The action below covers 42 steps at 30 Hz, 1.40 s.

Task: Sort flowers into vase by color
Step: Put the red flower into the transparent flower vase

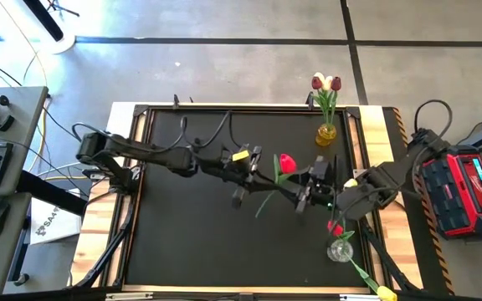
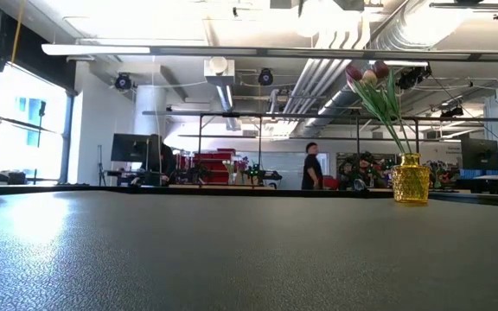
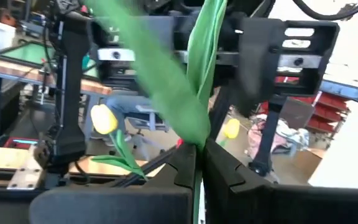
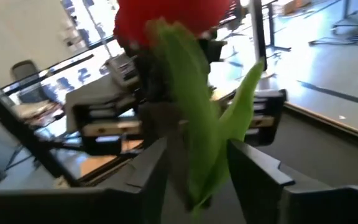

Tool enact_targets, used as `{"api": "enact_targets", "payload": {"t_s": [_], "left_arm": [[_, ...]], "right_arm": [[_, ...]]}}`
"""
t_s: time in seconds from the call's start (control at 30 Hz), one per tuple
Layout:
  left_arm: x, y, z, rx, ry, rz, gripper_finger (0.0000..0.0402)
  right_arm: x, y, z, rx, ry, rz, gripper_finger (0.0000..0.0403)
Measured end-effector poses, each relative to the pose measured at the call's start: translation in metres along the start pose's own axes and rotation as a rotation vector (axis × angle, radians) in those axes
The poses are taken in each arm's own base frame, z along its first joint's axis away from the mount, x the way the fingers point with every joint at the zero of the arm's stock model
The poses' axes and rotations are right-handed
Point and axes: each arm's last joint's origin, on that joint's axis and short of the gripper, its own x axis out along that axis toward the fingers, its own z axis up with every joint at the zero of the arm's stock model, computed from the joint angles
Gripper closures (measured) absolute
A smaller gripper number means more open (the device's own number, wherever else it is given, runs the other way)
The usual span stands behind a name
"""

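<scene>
A red tulip (image 1: pixel 287 161) with a long green stem and leaves hangs above the middle of the table. My left gripper (image 1: pixel 262 173) comes from the left and is shut on its stem. My right gripper (image 1: pixel 299 192) comes from the right; its open fingers (image 4: pixel 253 171) stand on either side of the leaves (image 4: pixel 201 155), below the head (image 4: pixel 173 18). A yellow vase (image 1: pixel 326 132) at the far right holds two dark red tulips and a cream one (image 2: pixel 366 73). A clear glass vase (image 1: pixel 339 249) at the near right holds a red tulip (image 1: pixel 335 226). My left gripper pinches the tulip's stem (image 3: pixel 197 186) between its two fingers, right where the leaves (image 3: pixel 194 112) branch off. The fingers lie level, coming from the table's left, across the stem. The tulip is lifted clear of the table. My right gripper has the leaves between its fingers; whether they touch, I cannot tell.
A yellow tulip (image 1: pixel 386 293) lies past the table's near right corner, its stem reaching toward the glass vase. Another yellow head (image 1: pixel 350 182) shows beside the right arm. A red case (image 1: pixel 467 188) stands right of the table. People stand in the room beyond (image 2: pixel 312 166).
</scene>
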Motion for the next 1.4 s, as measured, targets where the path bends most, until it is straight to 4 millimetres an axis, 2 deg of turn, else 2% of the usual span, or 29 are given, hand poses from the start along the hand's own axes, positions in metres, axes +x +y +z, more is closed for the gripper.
{"api": "enact_targets", "payload": {"t_s": [0.17,0.33,0.4,0.53,0.73,0.97,1.17,1.4], "left_arm": [[0.001,0.0,-0.001,0.017,0.009,-0.019,0.0401],[0.001,0.0,-0.001,0.034,0.009,-0.018,0.0401],[0.001,0.0,-0.001,0.033,0.011,-0.019,0.0401],[0.001,0.001,-0.002,0.033,0.015,-0.02,0.0391],[0.0,0.003,-0.008,0.015,0.079,0.003,0.0349],[-0.001,0.007,-0.019,-0.016,0.196,0.035,0.0315],[-0.002,0.008,-0.023,-0.025,0.233,0.047,0.0312],[-0.002,0.007,-0.023,-0.025,0.231,0.044,0.0312]], "right_arm": [[0.001,0.0,-0.001,0.009,-0.021,-0.033,0.0295],[0.001,0.0,-0.001,0.007,-0.011,-0.019,0.0377],[0.001,0.001,-0.001,0.001,-0.003,-0.01,0.0394],[0.001,0.001,-0.002,0.002,0.01,0.004,0.0396],[-0.005,-0.004,0.001,-0.014,0.055,0.045,0.04],[-0.035,-0.01,0.007,-0.03,0.09,0.126,0.0402],[-0.061,-0.022,0.009,-0.013,0.184,0.199,0.0402],[-0.081,-0.036,0.005,-0.071,0.324,0.259,0.0402]]}}
